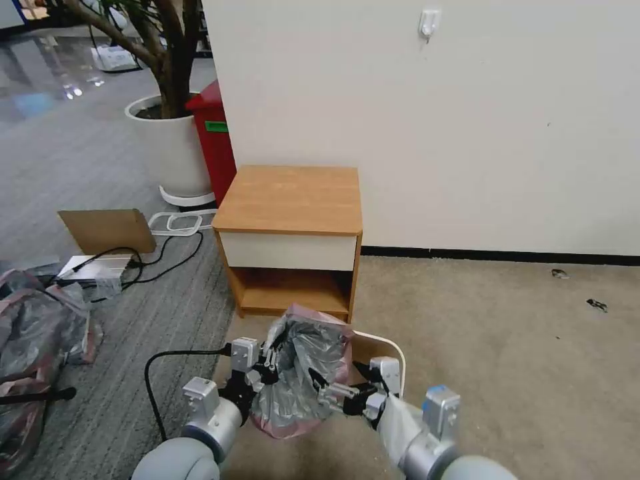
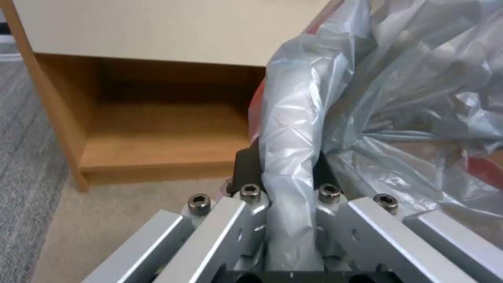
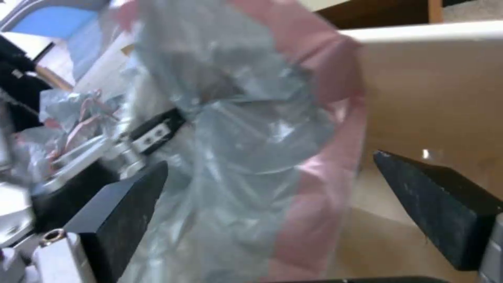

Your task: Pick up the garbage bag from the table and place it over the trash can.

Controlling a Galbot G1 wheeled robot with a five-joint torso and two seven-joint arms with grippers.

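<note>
Red bin (image 1: pixel 215 143) beside white planter (image 1: pixel 168 143), cardboard (image 1: pixel 107 230) nearby.

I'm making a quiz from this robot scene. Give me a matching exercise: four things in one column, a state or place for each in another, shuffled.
Things:
1. left gripper
2. right gripper
3. trash can
4. table

States or places:
A. open, one finger on each side of the garbage bag
B. against the wall, top bare
C. shut on a fold of the bag
D. on the carpet, partly behind the bag

Pairs: 1-C, 2-A, 3-D, 4-B
</note>
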